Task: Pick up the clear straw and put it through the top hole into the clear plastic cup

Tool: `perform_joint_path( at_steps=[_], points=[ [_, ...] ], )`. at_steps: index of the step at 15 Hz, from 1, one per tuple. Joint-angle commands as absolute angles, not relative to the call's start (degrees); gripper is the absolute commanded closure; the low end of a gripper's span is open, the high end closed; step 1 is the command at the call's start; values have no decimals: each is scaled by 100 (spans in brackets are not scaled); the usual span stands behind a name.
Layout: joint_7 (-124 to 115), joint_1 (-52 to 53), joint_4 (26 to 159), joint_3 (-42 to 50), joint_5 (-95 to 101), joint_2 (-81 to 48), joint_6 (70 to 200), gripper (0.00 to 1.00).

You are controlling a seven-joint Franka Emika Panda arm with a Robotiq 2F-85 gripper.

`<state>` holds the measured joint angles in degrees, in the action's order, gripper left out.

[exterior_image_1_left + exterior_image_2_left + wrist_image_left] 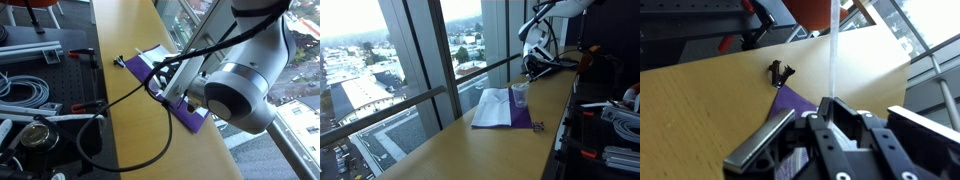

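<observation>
The clear straw (832, 50) looks featherlight, slippery and easily kinked — the gripper (836, 108) seems clamped on 1 end; a gentle pinch suits threading the clear plastic cup (520, 95)

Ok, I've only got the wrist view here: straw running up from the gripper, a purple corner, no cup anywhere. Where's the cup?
Observer: In an exterior view the clear plastic cup stands upright at the far corner of the purple sheet.
Operator: Is the gripper over it?
Observer: Not on it. The gripper, holding the clear straw, shows above the cup and a little to one side. I can't tell how far behind it.
</observation>
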<state>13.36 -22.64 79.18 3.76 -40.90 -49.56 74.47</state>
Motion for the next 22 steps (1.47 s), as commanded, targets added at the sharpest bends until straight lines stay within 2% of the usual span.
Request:
perform_joint_path(
  at_steps=[1,9,10,11,12,20,22],
  points=[
    [1114,-2368,7494,279,-4392,-5314,7106,98],
    [984,-2613,6898,342,-4574,-5807,6627,98],
    [964,-2672,6796,356,-4560,-5862,6535,74],
    [834,-2493,6955,271,-4703,-5820,6748,64],
    [783,-2484,6937,248,-4774,-5839,6766,59],
    [630,-1944,7021,83,-5383,-5787,6960,2],
    [614,-1789,7006,62,-5458,-5802,6985,0]
  ],
)
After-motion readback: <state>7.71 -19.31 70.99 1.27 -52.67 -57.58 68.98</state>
